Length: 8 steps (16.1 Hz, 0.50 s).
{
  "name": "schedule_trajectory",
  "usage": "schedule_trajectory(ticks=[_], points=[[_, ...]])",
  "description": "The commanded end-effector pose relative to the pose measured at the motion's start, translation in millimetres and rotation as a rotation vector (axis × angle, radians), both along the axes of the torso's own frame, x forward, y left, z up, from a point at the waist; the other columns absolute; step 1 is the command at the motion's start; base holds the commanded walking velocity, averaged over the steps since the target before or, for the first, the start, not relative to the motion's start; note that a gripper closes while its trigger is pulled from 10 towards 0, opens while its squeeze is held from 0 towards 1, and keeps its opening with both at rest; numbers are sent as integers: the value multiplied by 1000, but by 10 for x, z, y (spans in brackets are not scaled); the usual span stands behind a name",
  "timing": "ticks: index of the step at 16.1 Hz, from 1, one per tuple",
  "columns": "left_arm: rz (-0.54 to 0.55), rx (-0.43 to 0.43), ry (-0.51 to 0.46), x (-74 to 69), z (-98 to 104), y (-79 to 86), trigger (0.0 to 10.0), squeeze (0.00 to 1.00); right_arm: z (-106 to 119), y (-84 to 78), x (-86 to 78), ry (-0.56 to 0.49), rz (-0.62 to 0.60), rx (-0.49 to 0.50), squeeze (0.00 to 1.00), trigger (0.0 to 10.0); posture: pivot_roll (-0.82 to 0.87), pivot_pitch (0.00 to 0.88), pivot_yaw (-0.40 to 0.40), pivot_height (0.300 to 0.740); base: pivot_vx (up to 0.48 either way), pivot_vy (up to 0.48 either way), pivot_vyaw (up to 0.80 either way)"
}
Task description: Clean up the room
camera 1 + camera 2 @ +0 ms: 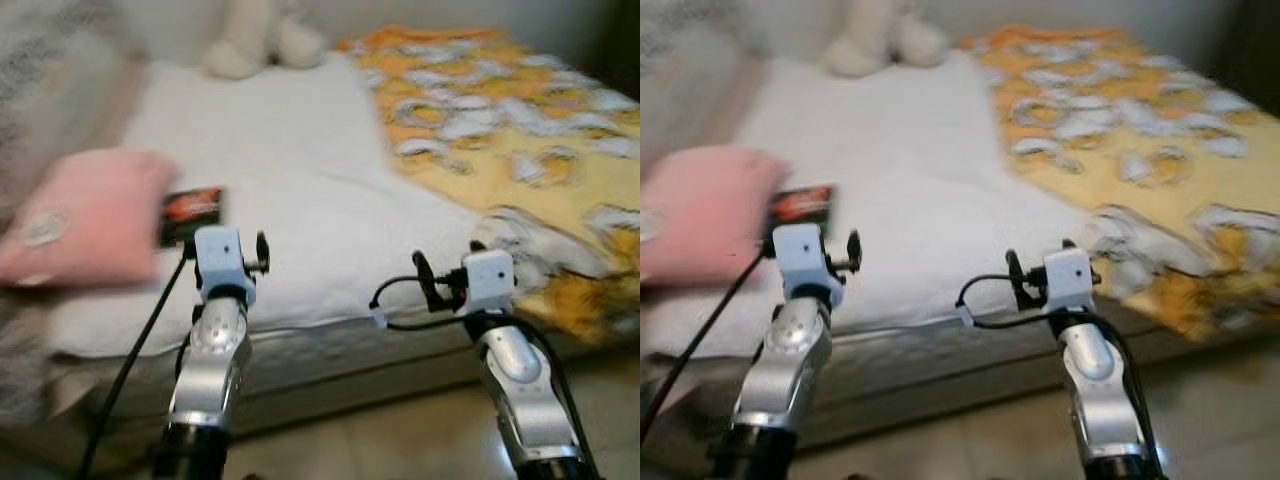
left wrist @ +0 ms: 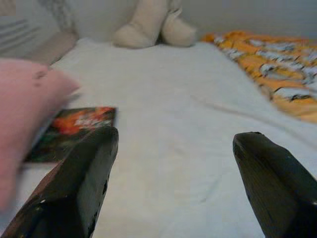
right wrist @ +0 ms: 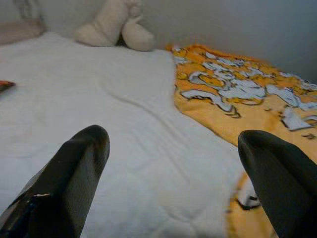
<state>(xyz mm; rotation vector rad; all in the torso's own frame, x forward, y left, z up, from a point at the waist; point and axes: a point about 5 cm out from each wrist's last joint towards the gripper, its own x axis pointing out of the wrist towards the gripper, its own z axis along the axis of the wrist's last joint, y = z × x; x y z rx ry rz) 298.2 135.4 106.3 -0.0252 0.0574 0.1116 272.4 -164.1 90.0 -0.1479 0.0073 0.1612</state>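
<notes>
Both grippers, left (image 2: 173, 163) & right (image 3: 173, 163), were spread wide, empty, held over the bed's (image 1: 300, 180) near edge. Book (image 1: 192, 214) lay by the left edge, tucked partly under pink pillow (image 1: 85, 215); plush (image 1: 262, 38) at far edge, yellow blanket (image 1: 520, 140) along right side.

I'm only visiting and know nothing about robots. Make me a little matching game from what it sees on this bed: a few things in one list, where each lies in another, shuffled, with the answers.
Things:
1. pink pillow
2. plush toy
3. orange patterned blanket
4. dark booklet

Places:
A. at the far end of the bed, against the wall
B. spread over the bed's right side
C. at the bed's left edge
D. on the white sheet, just beside the pillow

Pairs: 1-C, 2-A, 3-B, 4-D
</notes>
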Motion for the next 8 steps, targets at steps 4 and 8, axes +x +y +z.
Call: schedule_trajectory(ticks=[4, 8], points=[[33, 6, 16, 13, -50, 78, 10000, 0, 45, 120, 42, -18, 55, 2, 0, 10000, -118, 0, 23, 723, 287, -382, -162], [42, -4, 15, 67, -53, 85, 10000, 0, 38, 108, 32, -26, 60, 13, 0, 10000, -118, 0, 21, 723, 289, -379, -645]])
